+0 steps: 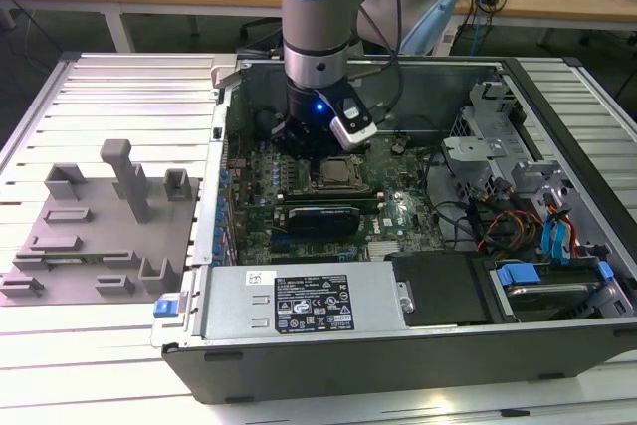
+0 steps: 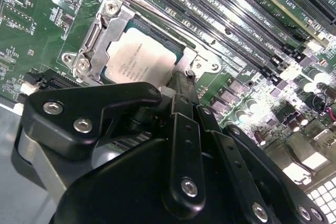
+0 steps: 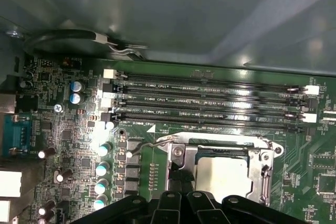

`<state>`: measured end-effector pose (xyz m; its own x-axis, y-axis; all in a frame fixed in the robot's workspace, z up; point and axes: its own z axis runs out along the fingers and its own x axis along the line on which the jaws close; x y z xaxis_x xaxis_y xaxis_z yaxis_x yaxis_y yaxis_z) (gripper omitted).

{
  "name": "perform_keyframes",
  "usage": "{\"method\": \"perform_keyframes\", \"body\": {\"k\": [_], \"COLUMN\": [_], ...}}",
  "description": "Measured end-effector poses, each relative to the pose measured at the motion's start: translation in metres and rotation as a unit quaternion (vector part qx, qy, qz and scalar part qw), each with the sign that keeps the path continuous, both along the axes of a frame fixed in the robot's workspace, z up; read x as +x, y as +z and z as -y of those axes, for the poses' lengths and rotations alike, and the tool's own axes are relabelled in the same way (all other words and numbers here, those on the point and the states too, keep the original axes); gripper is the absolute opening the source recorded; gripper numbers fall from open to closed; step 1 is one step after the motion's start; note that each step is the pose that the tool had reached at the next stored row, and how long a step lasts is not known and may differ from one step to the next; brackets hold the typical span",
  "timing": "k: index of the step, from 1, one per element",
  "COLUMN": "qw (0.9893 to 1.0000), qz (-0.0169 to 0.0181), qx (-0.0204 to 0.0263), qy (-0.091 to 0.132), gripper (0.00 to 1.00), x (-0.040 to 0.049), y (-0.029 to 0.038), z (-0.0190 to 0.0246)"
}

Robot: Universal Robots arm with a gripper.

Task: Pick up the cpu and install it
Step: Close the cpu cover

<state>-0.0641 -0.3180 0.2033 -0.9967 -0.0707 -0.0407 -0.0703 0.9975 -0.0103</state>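
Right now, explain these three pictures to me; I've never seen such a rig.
The exterior view looks at a pale blue and silver robot arm reaching into an open dark grey computer case on a slatted metal table. Both wrist views ride on the arm and look past its black gripper at the green motherboard. The small square silver-topped cpu lies in its metal socket frame, just beyond the gripper. A grey fixture plate sits on the exterior view's left.

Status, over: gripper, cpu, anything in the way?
Over motherboard, gripper at socket frame edge, not holding the cpu. The cpu lies flat inside frame. Nothing on it.
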Motion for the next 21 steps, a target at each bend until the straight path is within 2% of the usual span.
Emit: {"method": "perform_keyframes", "body": {"k": [4, 11, 18, 21], "qw": [1.0000, 1.0000, 1.0000, 1.0000], "qz": [0.0000, 0.0000, -0.0001, -0.0001], "qx": [0.0000, 0.0000, -0.0004, -0.0005], "qy": [0.000, 0.000, 0.000, 0.000], "gripper": [0.11, 0.11, 0.11, 0.11], "x": [0.0000, 0.0000, 0.0000, 0.0005], "y": [0.0004, 0.0048, 0.0189, 0.0194], "z": [0.0001, 0.0001, 0.0001, 0.0001]}}
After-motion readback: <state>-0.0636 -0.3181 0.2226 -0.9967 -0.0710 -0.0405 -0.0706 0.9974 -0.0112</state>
